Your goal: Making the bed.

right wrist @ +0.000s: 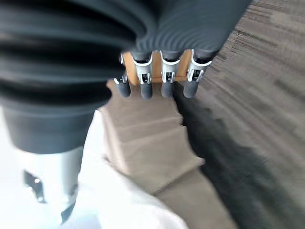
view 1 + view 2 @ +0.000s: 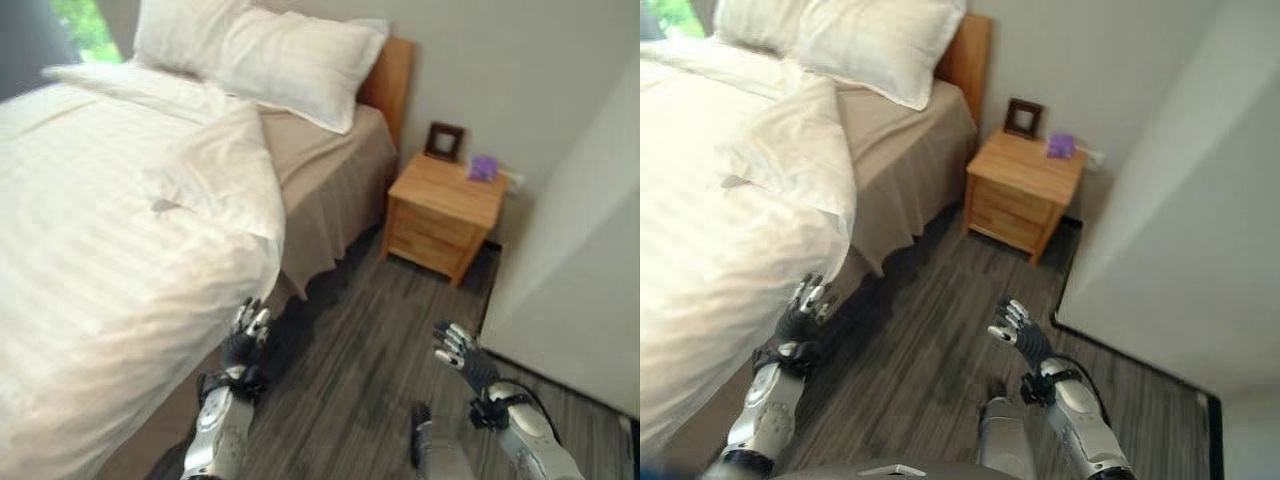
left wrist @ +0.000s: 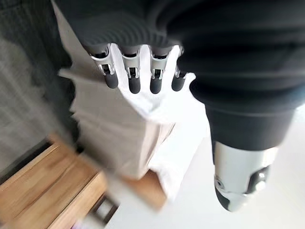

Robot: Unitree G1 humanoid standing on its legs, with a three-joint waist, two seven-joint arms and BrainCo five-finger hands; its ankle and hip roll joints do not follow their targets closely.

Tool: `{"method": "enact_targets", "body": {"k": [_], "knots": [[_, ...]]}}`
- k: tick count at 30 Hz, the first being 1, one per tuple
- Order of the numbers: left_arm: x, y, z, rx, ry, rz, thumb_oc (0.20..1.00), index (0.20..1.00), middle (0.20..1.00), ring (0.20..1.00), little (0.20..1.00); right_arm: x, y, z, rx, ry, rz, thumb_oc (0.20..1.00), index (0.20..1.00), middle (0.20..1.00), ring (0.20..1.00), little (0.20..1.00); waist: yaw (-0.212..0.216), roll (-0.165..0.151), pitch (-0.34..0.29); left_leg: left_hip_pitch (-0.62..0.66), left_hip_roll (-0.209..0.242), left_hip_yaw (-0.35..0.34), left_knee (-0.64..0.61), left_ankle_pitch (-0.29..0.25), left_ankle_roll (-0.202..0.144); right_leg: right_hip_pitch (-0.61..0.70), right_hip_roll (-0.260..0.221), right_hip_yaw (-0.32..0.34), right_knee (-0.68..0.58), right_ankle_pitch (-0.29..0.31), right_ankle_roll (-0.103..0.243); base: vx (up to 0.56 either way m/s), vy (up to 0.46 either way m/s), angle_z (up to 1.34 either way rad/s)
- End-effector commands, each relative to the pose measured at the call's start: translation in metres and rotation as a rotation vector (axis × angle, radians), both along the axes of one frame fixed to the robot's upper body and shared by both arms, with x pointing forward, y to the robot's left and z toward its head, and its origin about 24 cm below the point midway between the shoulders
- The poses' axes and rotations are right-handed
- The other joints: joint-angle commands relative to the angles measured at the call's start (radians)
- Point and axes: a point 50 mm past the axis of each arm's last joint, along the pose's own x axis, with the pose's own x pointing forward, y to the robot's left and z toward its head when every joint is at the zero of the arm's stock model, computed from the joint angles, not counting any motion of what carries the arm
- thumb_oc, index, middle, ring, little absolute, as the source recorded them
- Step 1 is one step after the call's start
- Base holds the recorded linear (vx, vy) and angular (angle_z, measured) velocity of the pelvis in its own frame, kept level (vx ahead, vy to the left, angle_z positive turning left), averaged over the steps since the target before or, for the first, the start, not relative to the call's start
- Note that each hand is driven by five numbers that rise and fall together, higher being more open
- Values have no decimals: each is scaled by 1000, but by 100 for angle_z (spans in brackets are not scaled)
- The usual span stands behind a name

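A bed fills the left of the eye views, covered by a white striped duvet (image 2: pixel 100 250) whose upper corner (image 2: pixel 225 160) is folded back. That leaves a strip of beige sheet (image 2: pixel 320 165) bare near the two white pillows (image 2: pixel 270 55) by the wooden headboard (image 2: pixel 395 80). My left hand (image 2: pixel 245 340) hovers open just beside the duvet's hanging edge, low at the bed's side, holding nothing; its fingers (image 3: pixel 133 78) are straight. My right hand (image 2: pixel 460 355) is open over the grey floor, apart from the bed, with straight fingers (image 1: pixel 164 78).
A wooden nightstand (image 2: pixel 445 215) stands right of the bed, carrying a dark picture frame (image 2: pixel 445 140) and a small purple thing (image 2: pixel 483 167). A white wall or door panel (image 2: pixel 580 260) closes the right side. Grey plank floor (image 2: pixel 370 350) lies between bed and panel.
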Motion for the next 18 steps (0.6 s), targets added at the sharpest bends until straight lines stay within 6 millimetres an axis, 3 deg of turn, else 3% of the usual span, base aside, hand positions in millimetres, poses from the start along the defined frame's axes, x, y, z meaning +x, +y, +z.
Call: {"method": "enact_targets", "body": {"k": [1,3,4,5,6,7,8,9,11,13,15,16,17,18], "knots": [[20,-5,36,62,-198,-36,1000,1000,1000,1000,1000,19,-1,35,-2,-187,42,1000,1000,1000,1000,1000,-21,-24,-16,-79,-70,-30,-73,168,23,126,-106,-86,-146,141,46,519,-380,99],[19,-10,32,21,-190,-36,1000,1000,1000,1000,1000,22,1,35,6,-187,56,1000,1000,1000,1000,1000,-30,-23,-24,-99,-5,-26,49,230,-3,140,-79,-102,-93,120,22,394,-329,45],[19,-10,32,21,-190,-36,1000,1000,1000,1000,1000,22,1,35,5,-187,56,1000,1000,1000,1000,1000,-33,-21,-24,-103,-3,-29,54,227,-4,140,-78,-105,-92,119,21,275,-439,18],[26,-19,35,-50,-211,-28,1000,1000,1000,1000,1000,29,-4,46,-10,-242,40,1000,1000,1000,1000,1000,-44,-42,-3,-269,46,47,378,316,9,202,-78,-144,-104,98,-39,139,-320,33],[26,-19,35,-50,-212,-28,1000,1000,1000,1000,1000,29,-4,47,-10,-242,40,1000,1000,1000,1000,1000,-47,-43,-6,-276,44,44,380,317,9,198,-80,-146,-105,99,-39,213,-461,90],[28,-23,36,-78,-215,-41,1000,1000,1000,1000,1000,30,-4,49,12,-249,24,1000,1000,1000,1000,1000,-37,-58,12,-338,36,67,476,309,31,232,-77,-165,-112,83,-69,235,-429,107],[30,-26,38,-56,-211,-70,1000,1000,1000,1000,1000,29,-10,50,0,-250,9,1000,1000,1000,1000,1000,-40,-67,27,-365,96,203,491,324,33,283,-62,-221,-114,39,-108,318,-516,65],[33,-29,41,-49,-222,-85,1000,1000,1000,1000,1000,28,-14,50,-15,-247,-2,1000,1000,1000,1000,1000,-39,-67,31,-381,124,263,468,336,18,312,-63,-248,-119,22,-112,330,-454,38],[37,-36,43,-65,-234,-108,1000,1000,1000,1000,1000,27,-21,52,-40,-252,-16,1000,1000,1000,1000,1000,-36,-62,25,-407,131,351,416,309,-12,368,-62,-307,-136,-15,-112,277,-198,71],[37,-43,40,-99,-223,-127,1000,1000,1000,1000,1000,22,-25,54,-45,-253,-27,1000,1000,1000,1000,1000,-39,-66,15,-437,74,449,285,308,-2,389,-66,-367,-145,-22,-106,232,-123,65],[34,-45,37,-104,-213,-128,1000,1000,1000,1000,1000,22,-25,56,-55,-261,-17,1000,1000,1000,1000,1000,-27,-66,9,-473,6,469,196,300,8,413,-57,-379,-158,-36,-100,298,-65,119],[30,-45,34,-108,-205,-129,1000,1000,1000,1000,1000,27,-21,59,-71,-278,8,1000,1000,1000,1000,1000,-4,-59,6,-519,-37,478,119,336,8,457,-40,-387,-176,-49,-99,405,-35,71],[28,-45,33,-106,-199,-129,1000,1000,1000,1000,1000,28,-21,60,-70,-284,8,1000,1000,1000,1000,1000,-5,-59,4,-514,-43,492,99,334,-8,481,-41,-391,-178,-64,-91,431,-25,-5],[27,-42,33,-95,-198,-122,1000,1000,1000,1000,1000,30,-19,64,-62,-303,13,1000,1000,1000,1000,1000,-6,-49,3,-520,-27,544,69,366,-15,493,-30,-401,-179,-69,-93,338,12,2]]}}
